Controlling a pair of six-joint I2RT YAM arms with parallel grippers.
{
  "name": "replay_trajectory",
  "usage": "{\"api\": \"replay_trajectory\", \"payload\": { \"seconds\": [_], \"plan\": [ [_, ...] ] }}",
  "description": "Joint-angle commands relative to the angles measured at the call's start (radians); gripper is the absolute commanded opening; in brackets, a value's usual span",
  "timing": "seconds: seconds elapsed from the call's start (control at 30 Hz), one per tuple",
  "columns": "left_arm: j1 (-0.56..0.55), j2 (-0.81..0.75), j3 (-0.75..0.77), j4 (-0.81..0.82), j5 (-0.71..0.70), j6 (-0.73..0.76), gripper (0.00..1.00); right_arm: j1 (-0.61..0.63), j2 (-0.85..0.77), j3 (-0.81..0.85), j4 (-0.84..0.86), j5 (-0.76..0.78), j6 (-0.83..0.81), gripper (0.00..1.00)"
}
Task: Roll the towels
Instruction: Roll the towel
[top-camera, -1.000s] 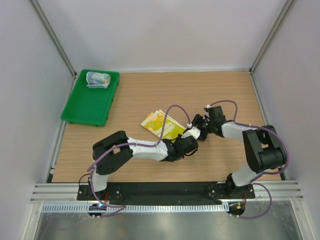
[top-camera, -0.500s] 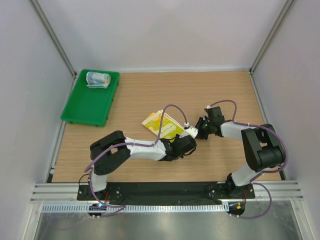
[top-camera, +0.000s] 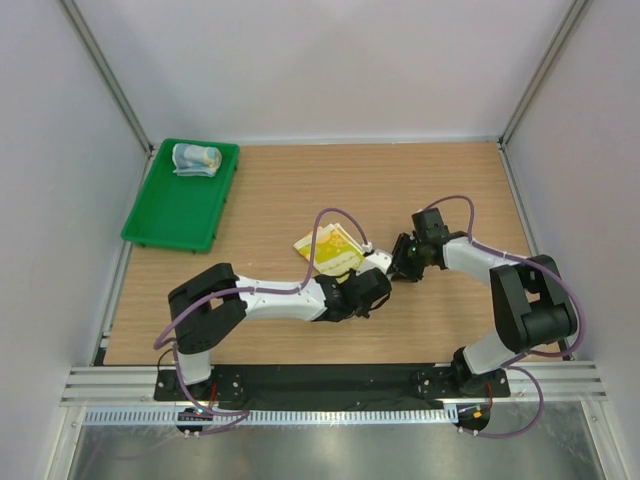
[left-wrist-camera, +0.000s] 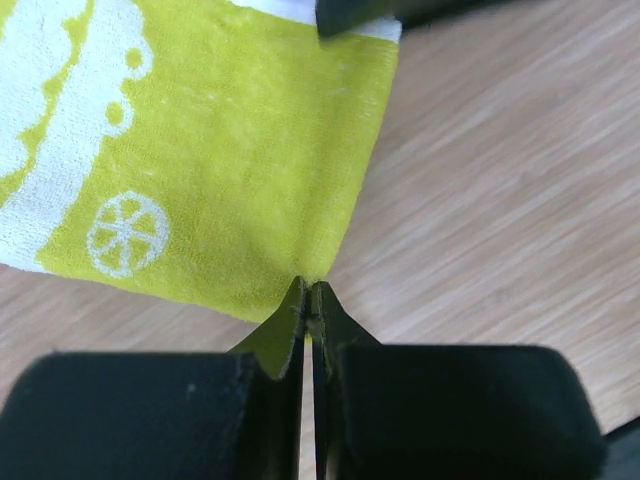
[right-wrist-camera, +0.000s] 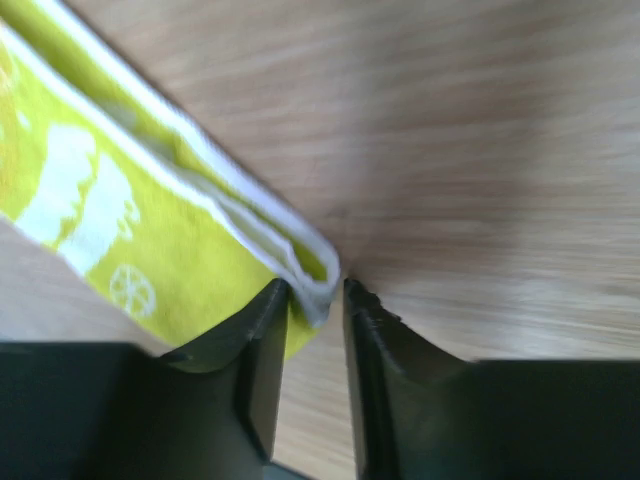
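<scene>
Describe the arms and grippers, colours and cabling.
The left arm and right arm have white links, black joints and a looping purple cable each. The left gripper and right gripper have matte black fingers tapering to wedge tips.

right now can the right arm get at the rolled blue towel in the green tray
Probably not. The rolled blue towel lies in the green tray at far left; the right gripper is at a corner of the yellow-green towel, with the left gripper close on its tray side.

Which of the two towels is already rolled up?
The light blue towel, a compact roll at the far end of the green tray. The yellow-green towel lies folded, not rolled, on the table.
</scene>
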Motion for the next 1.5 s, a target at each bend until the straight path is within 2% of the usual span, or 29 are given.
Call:
{"api": "replay_trajectory", "payload": {
  "seconds": [0.0, 0.03, 0.07, 0.17, 0.33, 0.6, 0.8, 0.93, 1.17, 1.47],
  "plan": [
    [-0.020, -0.043, -0.008, -0.108, 0.047, -0.083, 0.00, -0.013, -0.007, 0.024, -0.101, 0.192, -0.059, 0.46],
    [-0.020, -0.043, -0.006, -0.113, 0.055, -0.092, 0.00, -0.015, -0.012, 0.025, -0.105, 0.201, -0.058, 0.50],
    [-0.020, -0.043, -0.003, -0.122, 0.064, -0.101, 0.00, -0.013, -0.023, 0.034, -0.122, 0.208, -0.059, 0.59],
    [-0.022, -0.048, -0.002, -0.128, 0.099, -0.135, 0.00, -0.015, -0.087, 0.054, -0.179, 0.265, -0.059, 0.65],
    [-0.022, -0.061, 0.003, -0.131, 0.136, -0.178, 0.00, -0.015, -0.213, 0.126, -0.280, 0.376, -0.065, 0.66],
    [-0.029, -0.081, 0.046, -0.140, 0.220, -0.270, 0.00, -0.015, -0.383, 0.151, -0.332, 0.371, -0.056, 0.66],
    [-0.026, -0.129, 0.055, -0.168, 0.211, -0.279, 0.00, -0.015, -0.411, 0.156, -0.371, 0.354, -0.064, 0.65],
    [-0.012, -0.143, 0.050, -0.174, 0.219, -0.282, 0.00, -0.012, -0.420, 0.146, -0.348, 0.288, -0.062, 0.63],
    [0.040, -0.141, 0.030, -0.196, 0.228, -0.337, 0.00, -0.013, -0.451, 0.151, -0.326, 0.175, -0.072, 0.62],
    [0.121, -0.169, -0.013, -0.176, 0.279, -0.380, 0.00, -0.010, -0.469, 0.149, -0.323, 0.141, -0.076, 0.62]
  ]
}}
